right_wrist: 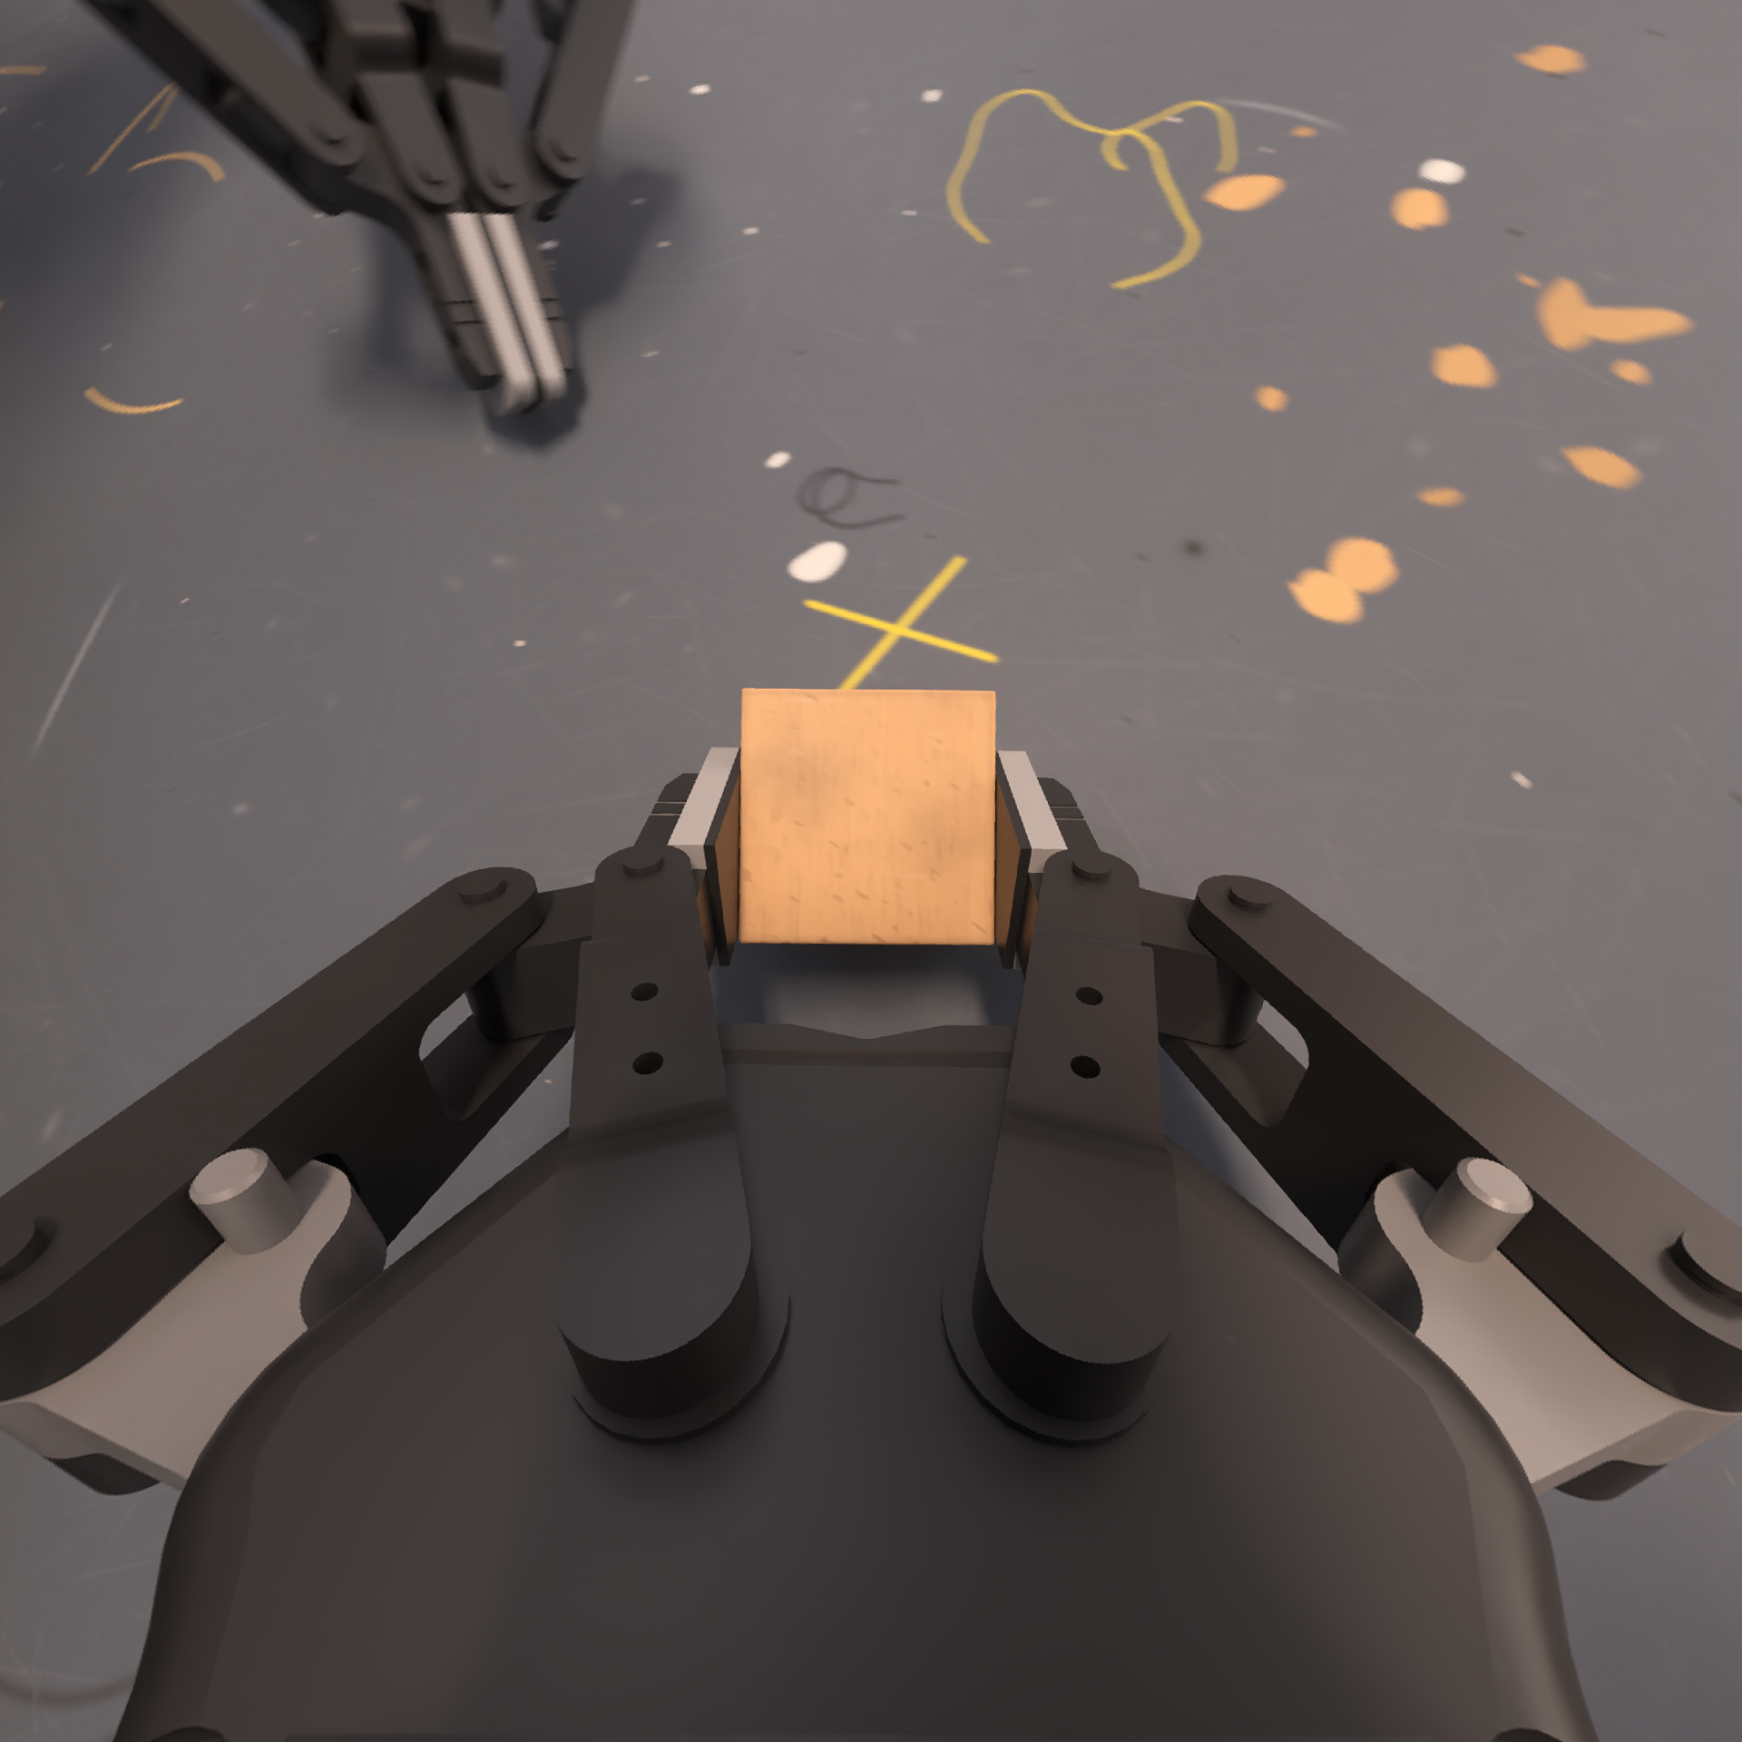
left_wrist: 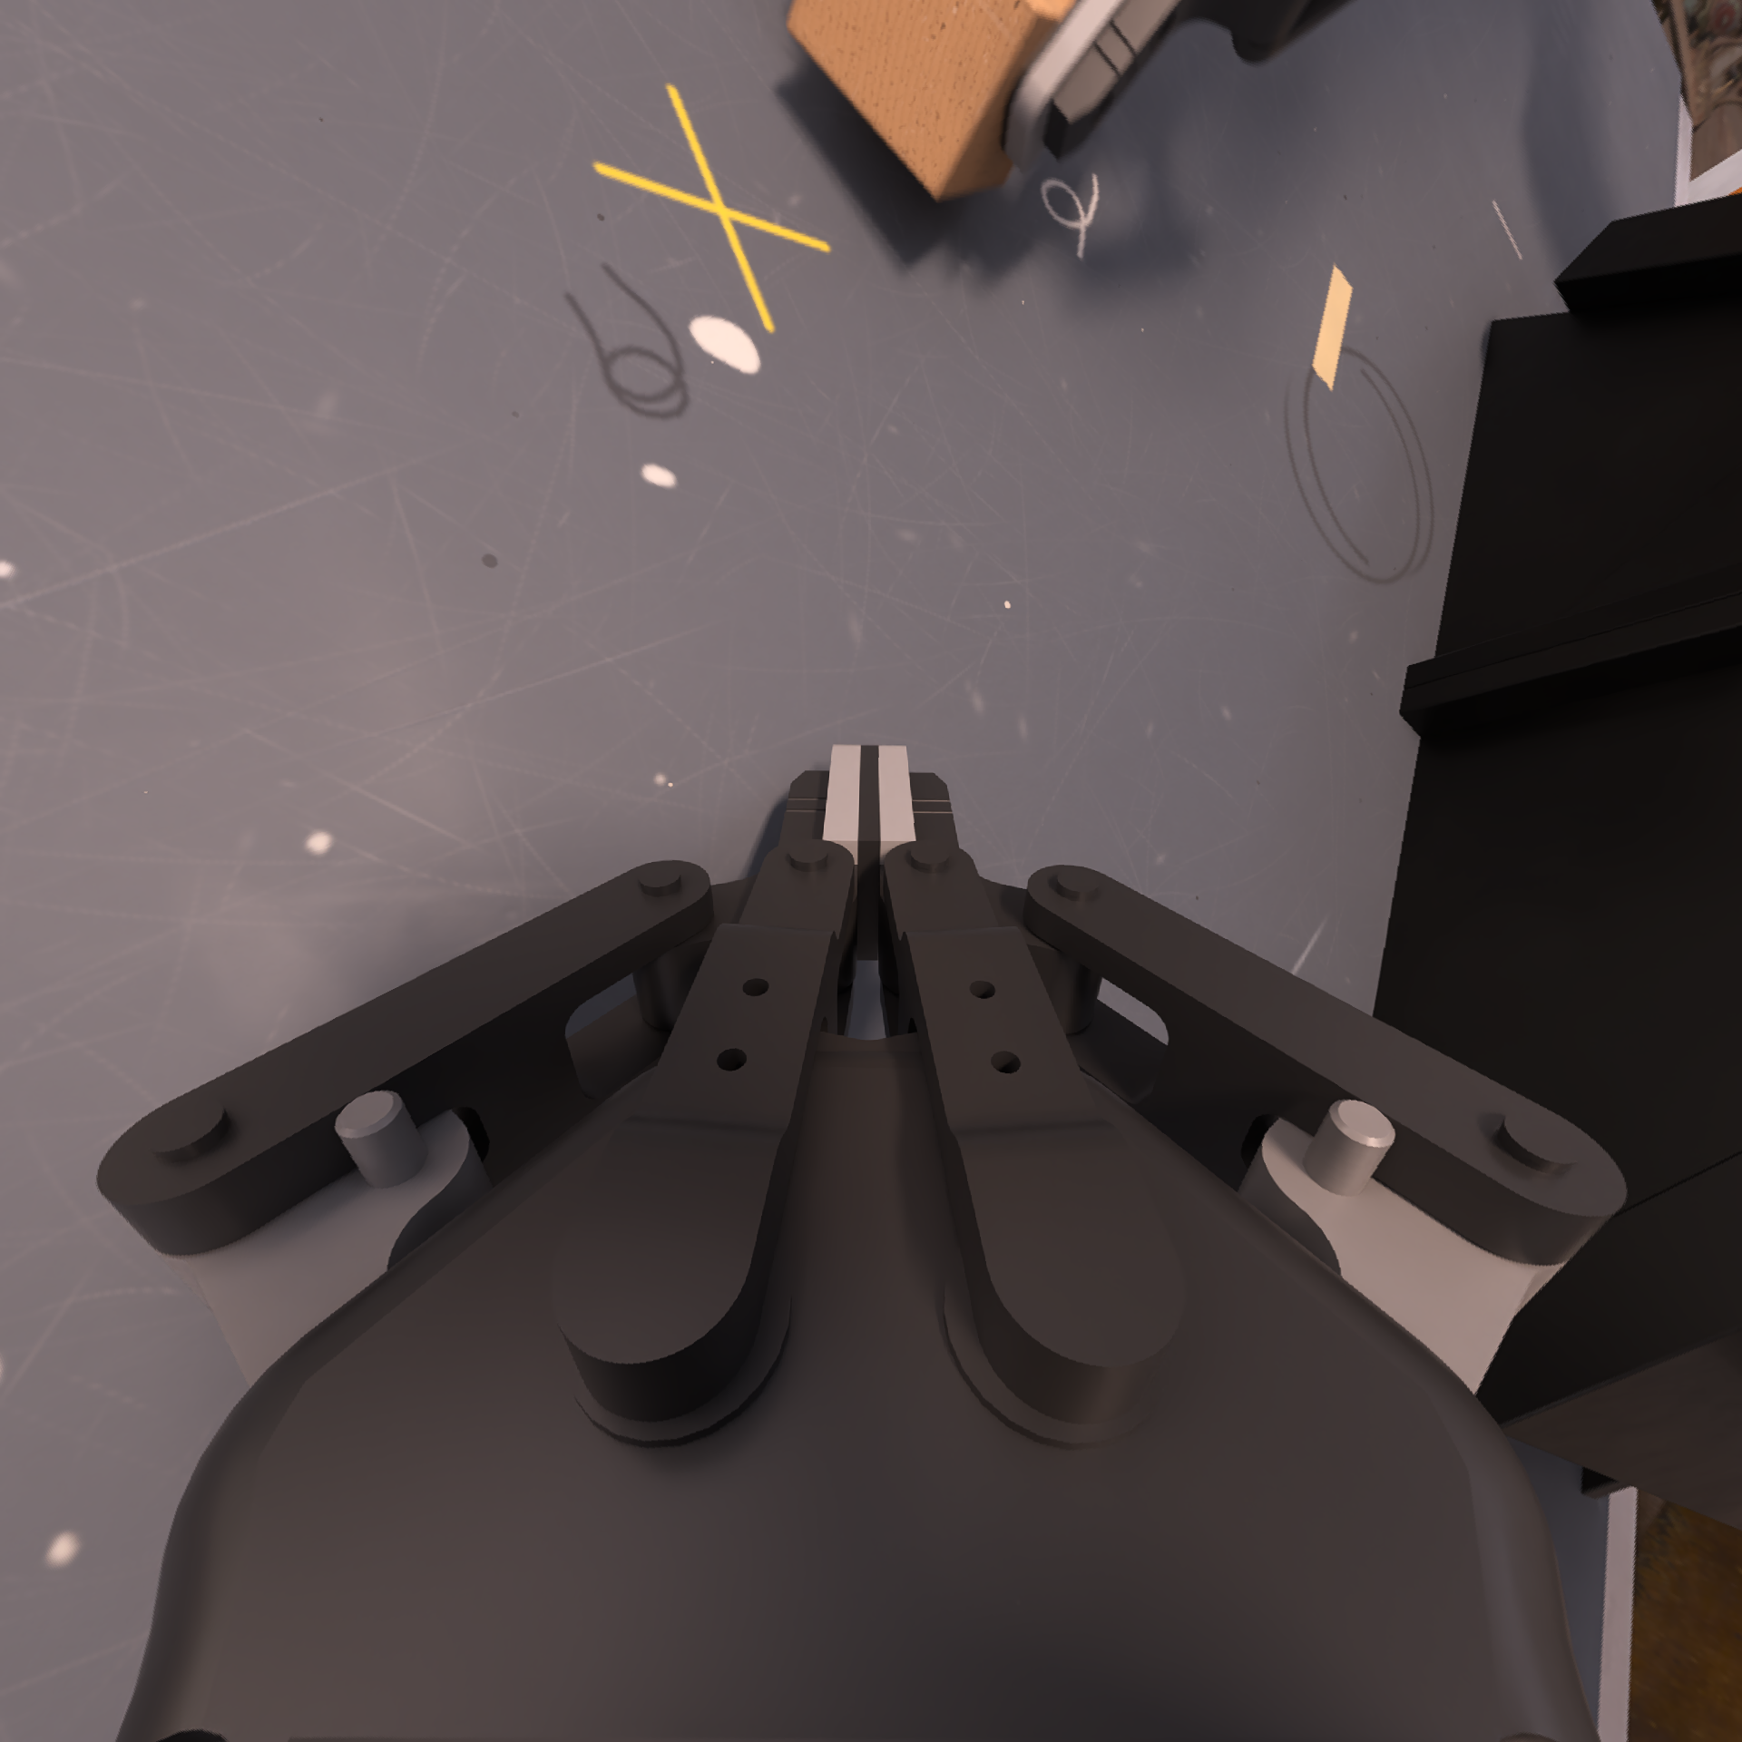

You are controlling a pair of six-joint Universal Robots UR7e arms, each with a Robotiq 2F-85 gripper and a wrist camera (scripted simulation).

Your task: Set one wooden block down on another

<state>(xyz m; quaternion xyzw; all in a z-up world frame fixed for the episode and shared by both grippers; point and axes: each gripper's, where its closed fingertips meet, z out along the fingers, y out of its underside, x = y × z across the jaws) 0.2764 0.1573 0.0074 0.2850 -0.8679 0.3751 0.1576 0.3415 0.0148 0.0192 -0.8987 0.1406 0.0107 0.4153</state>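
In the right wrist view my right gripper is shut on a light wooden block, one pad against each side. The same block shows at the top of the left wrist view with a right finger beside it, close above the grey table. My left gripper is shut and empty, pads together, low over bare table. It also shows in the right wrist view at the upper left, well away from the block. Only one block is visible.
A yellow cross mark lies on the table between the two grippers, also in the right wrist view. A black box-like body stands along the right side of the left wrist view. Orange paint spots dot the table.
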